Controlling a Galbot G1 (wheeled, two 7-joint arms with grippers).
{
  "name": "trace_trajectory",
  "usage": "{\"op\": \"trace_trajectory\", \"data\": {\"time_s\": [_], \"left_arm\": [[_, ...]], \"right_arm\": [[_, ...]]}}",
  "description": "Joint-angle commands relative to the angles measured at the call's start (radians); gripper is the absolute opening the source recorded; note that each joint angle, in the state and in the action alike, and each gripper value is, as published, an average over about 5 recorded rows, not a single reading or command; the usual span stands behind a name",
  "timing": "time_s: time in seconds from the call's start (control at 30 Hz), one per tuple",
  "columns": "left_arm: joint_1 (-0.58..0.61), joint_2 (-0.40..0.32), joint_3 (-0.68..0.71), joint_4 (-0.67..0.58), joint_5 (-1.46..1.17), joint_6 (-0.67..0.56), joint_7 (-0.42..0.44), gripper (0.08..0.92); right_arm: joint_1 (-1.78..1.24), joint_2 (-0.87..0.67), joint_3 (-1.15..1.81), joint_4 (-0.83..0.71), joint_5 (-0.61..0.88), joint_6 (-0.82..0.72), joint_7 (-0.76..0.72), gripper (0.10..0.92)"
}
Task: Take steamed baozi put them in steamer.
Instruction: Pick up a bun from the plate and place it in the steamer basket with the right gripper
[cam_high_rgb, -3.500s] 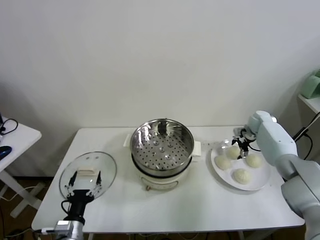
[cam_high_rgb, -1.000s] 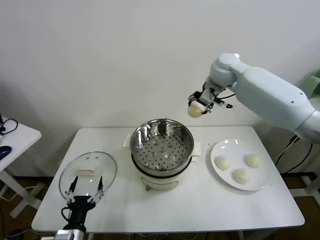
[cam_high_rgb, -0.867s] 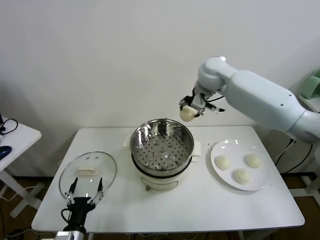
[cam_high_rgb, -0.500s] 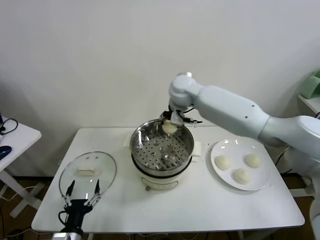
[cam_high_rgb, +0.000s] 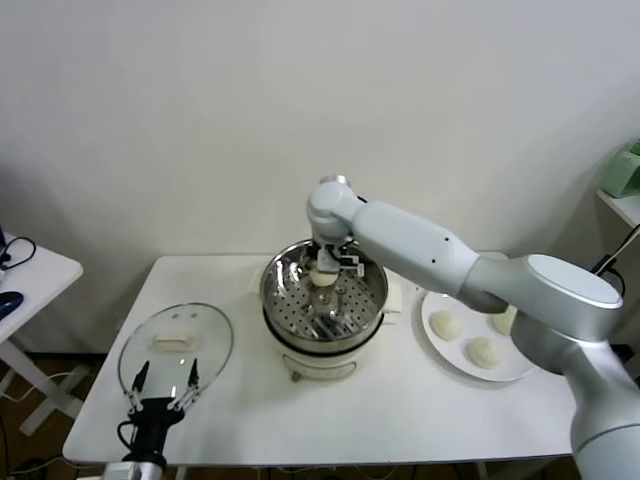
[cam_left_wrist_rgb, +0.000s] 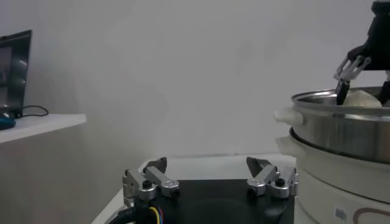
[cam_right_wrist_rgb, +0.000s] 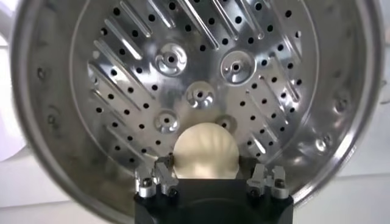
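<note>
Right gripper (cam_high_rgb: 325, 268) moved from plate (cam_high_rgb: 520, 368) to over steamer (cam_high_rgb: 370, 300), lowered inside rim. Claw wide, clasping baozi (cam_right_wrist_rgb: 205, 151) just above perforated tray (cam_right_wrist_rgb: 183, 67); release not confirmed. Remaining baozi (cam_high_rgb: 484, 352) on plate. Left gripper (cam_left_wrist_rgb: 210, 180) parked near glass lid (cam_high_rgb: 175, 343), fingers spread, empty. Bun likely light, soft, dentable: grip sides gently. Dough smooth, pleated; pot shiny steel, round.
</note>
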Motion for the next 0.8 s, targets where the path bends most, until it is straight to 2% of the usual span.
{"op": "trace_trajectory", "data": {"time_s": [0.03,0.47,0.67,0.8], "left_arm": [[-0.007,-0.004,0.002,0.005,-0.004,0.004,-0.001,0.823],[-0.006,-0.004,0.001,0.012,-0.005,0.001,-0.002,0.823],[-0.006,-0.005,0.000,0.011,-0.004,0.001,-0.003,0.823],[-0.008,-0.005,-0.001,0.010,-0.004,0.001,-0.004,0.823]], "right_arm": [[-0.029,0.028,0.014,-0.041,-0.047,0.017,0.002,0.706],[-0.034,0.019,0.016,-0.047,-0.042,0.017,0.007,0.721],[-0.012,0.010,0.009,-0.032,-0.008,0.018,-0.007,0.812],[0.034,-0.021,-0.013,0.014,0.052,0.015,-0.038,0.822]]}}
